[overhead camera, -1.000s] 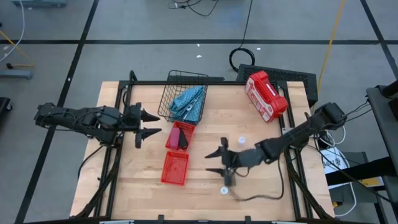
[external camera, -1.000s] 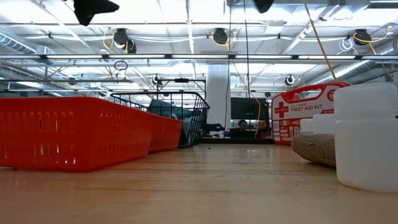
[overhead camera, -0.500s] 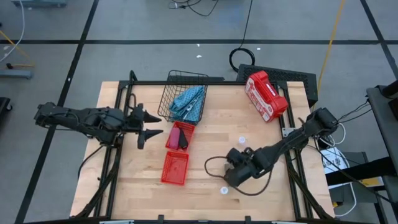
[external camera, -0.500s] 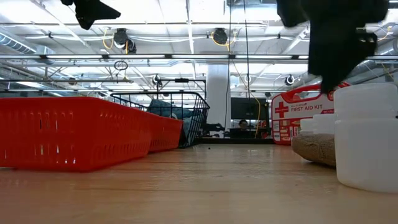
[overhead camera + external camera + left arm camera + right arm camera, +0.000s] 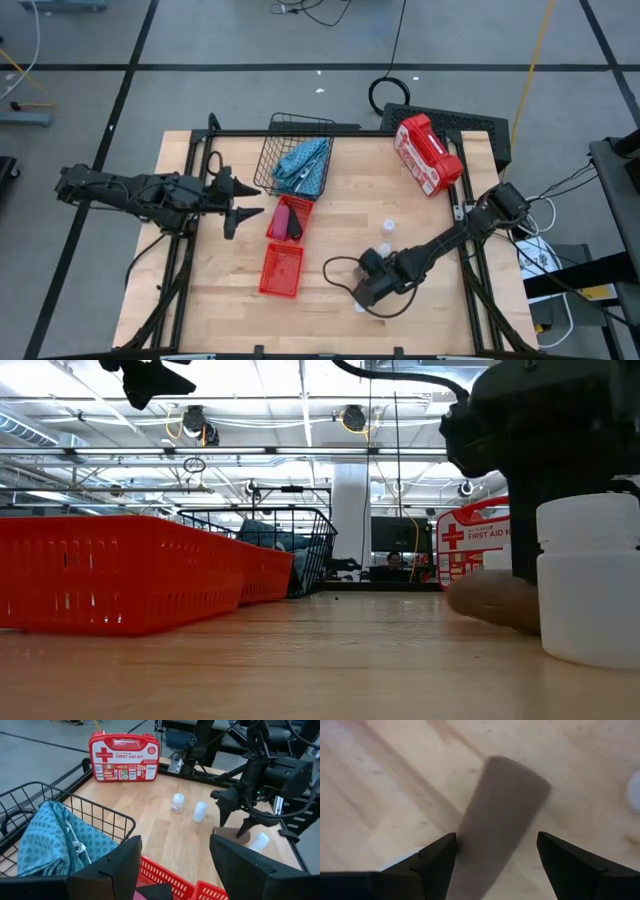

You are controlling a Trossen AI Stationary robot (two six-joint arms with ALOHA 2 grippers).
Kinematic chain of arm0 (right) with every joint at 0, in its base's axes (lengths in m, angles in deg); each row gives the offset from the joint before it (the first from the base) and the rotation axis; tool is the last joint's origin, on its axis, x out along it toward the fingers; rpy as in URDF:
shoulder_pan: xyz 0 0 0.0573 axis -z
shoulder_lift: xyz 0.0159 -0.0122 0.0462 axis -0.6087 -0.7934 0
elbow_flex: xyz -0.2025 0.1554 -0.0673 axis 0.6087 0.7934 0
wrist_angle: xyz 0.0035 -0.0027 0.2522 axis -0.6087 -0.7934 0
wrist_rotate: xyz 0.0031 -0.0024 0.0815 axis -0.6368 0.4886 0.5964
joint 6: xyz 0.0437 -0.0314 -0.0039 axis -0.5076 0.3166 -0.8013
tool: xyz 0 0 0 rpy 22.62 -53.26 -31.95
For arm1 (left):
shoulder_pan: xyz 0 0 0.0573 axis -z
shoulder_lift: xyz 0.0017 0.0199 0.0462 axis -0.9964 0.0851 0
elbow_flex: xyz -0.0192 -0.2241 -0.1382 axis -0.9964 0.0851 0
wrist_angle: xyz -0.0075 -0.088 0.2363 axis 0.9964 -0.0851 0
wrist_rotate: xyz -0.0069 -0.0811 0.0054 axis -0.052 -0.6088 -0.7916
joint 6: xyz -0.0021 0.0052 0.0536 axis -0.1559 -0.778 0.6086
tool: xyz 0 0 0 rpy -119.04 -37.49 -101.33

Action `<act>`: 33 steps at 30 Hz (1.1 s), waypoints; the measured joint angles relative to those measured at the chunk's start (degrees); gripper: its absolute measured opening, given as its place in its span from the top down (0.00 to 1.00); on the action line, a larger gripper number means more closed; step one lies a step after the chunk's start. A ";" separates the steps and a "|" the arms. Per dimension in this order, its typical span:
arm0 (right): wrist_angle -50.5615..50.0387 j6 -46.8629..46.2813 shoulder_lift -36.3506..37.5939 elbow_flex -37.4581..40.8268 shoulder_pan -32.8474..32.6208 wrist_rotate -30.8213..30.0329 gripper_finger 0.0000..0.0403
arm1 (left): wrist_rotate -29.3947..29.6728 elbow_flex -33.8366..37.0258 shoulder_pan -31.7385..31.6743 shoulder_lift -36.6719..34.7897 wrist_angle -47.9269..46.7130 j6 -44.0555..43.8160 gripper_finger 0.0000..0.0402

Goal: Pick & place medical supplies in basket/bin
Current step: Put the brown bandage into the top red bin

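Note:
A brown bandage roll (image 5: 502, 815) lies on its side on the table, near the front right. My right gripper (image 5: 495, 842) points down over it, open, one finger on each side of the roll (image 5: 229, 834). My left gripper (image 5: 240, 200) hangs open above the table's left side with nothing between its fingers. A black wire basket (image 5: 285, 130) at the far middle holds a light-blue pouch (image 5: 303, 165). One red bin (image 5: 290, 218) holds a pink and a black roll. A second red bin (image 5: 281, 270) stands nearer the front. Three white vials (image 5: 389, 225) (image 5: 383, 249) (image 5: 360, 306) stand around my right gripper.
A red and white first aid case (image 5: 427, 153) lies at the far right of the table. The nearest vial (image 5: 590, 580) stands close beside the brown roll (image 5: 495, 603). Bare wood lies between the red bins and my right gripper.
My right gripper has come down and toward the table's near edge. Its wrist has rolled and tipped from about level to pointing down over the brown roll.

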 joint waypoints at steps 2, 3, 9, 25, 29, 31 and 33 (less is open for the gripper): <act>1.16 1.01 0.00 0.28 -0.02 0.01 0.34 | -0.02 0.00 0.00 0.02 0.00 -0.07 0.40; 1.69 1.52 0.00 0.60 -0.02 -0.03 0.34 | -0.01 0.00 -0.01 0.02 0.07 -0.07 0.40; 7.20 6.84 0.00 3.63 0.31 0.32 0.34 | 0.00 0.00 -0.04 0.02 0.28 -0.13 0.40; 11.60 15.76 0.20 7.14 -0.22 3.92 0.43 | -0.06 0.00 -0.04 0.00 1.36 -2.38 0.40; 11.53 16.65 0.19 7.18 -0.20 4.03 0.55 | -0.07 0.00 -0.04 0.00 3.51 -4.65 0.40; 11.12 17.13 0.69 7.20 -0.17 4.15 0.61 | -0.04 0.00 -0.04 0.00 4.08 -4.64 0.40; 10.42 17.42 1.56 7.27 0.19 4.22 0.65 | -0.04 0.00 -0.04 0.01 4.55 -4.22 0.40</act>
